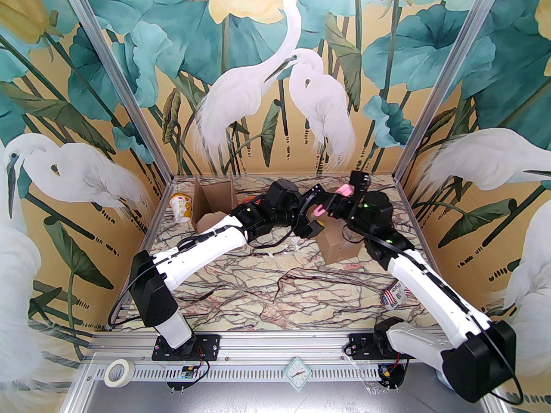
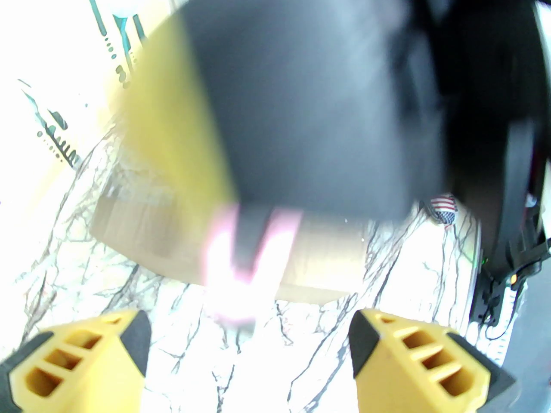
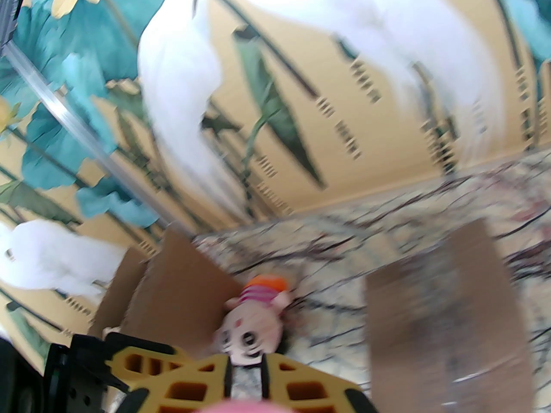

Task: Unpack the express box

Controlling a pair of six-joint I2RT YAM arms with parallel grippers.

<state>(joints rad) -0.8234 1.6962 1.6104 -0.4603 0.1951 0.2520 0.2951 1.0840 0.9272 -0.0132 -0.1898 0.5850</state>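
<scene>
Two brown express boxes are on the marble table. One stands open at the back left (image 1: 214,202) (image 3: 172,286). A smaller one (image 1: 340,248) (image 2: 142,230) sits right of centre, just under both grippers. My right gripper (image 1: 332,200) (image 3: 245,359) hovers above the smaller box, shut on a pink tool (image 1: 344,190) (image 2: 280,230) (image 3: 254,407) that sticks out on both sides. My left gripper (image 1: 313,227) (image 2: 249,342) is close beside it with its yellow fingers spread open and nothing between them. A doll with orange bottoms (image 3: 254,325) lies by the open box.
A noodle cup (image 1: 181,208) stands at the back left beside the open box. A flag-patterned packet (image 1: 394,296) (image 2: 443,209) lies near the right arm. Painted walls close in three sides. A tape roll (image 1: 117,371) rests on the front rail.
</scene>
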